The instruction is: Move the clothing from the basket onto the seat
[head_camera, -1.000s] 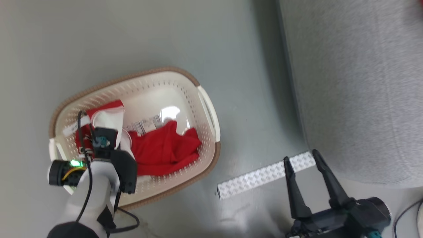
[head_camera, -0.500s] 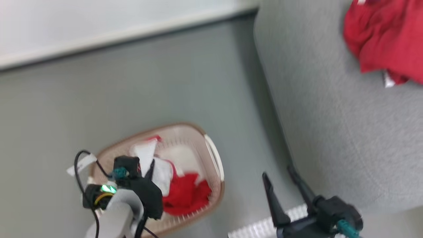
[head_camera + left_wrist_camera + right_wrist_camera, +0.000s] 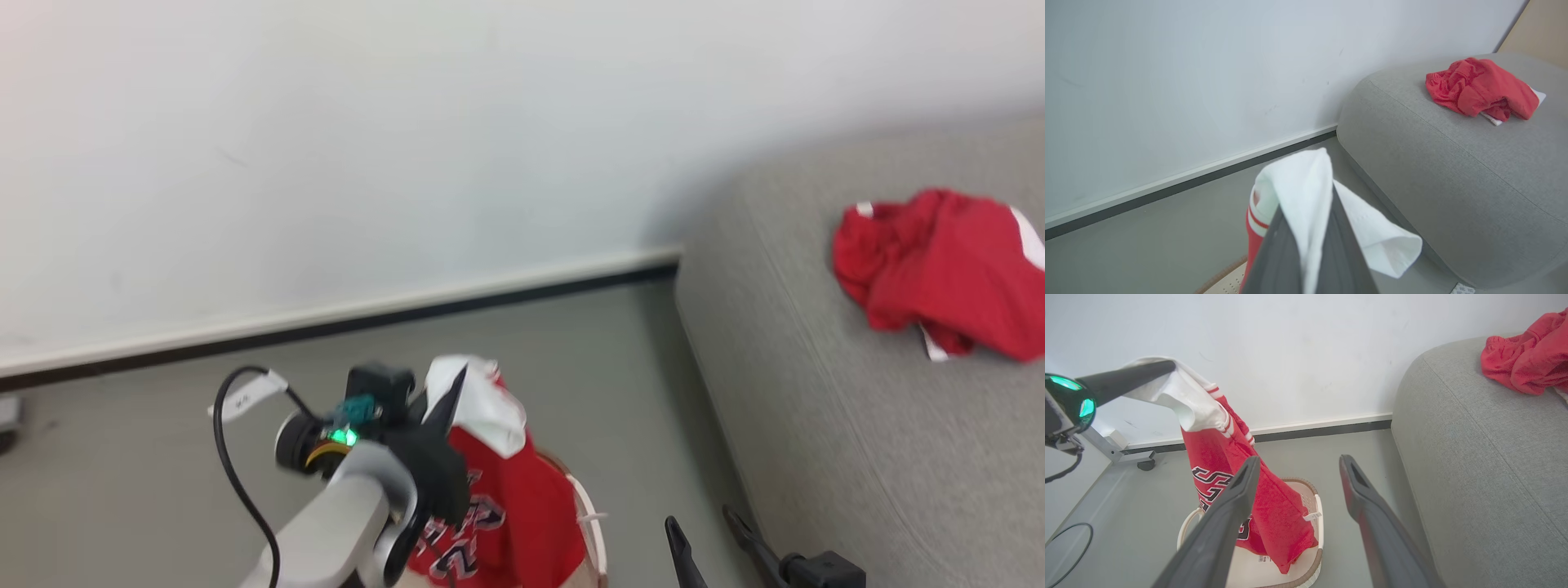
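Our left gripper [image 3: 457, 384] is pinching the soft red-and-white lettered jersey [image 3: 522, 498], dangling lengthwise into the cream perforated basket [image 3: 1319, 518]; the grey fabric sofa [image 3: 816, 441] sits off to our right (right gripper [image 3: 700, 523] spread, empty).

Left pincer [image 3: 455, 384]: we have raised it well above the basket [image 3: 1318, 516].
Jersey [image 3: 522, 498]: we pulled it up; it now hangs over the basket.
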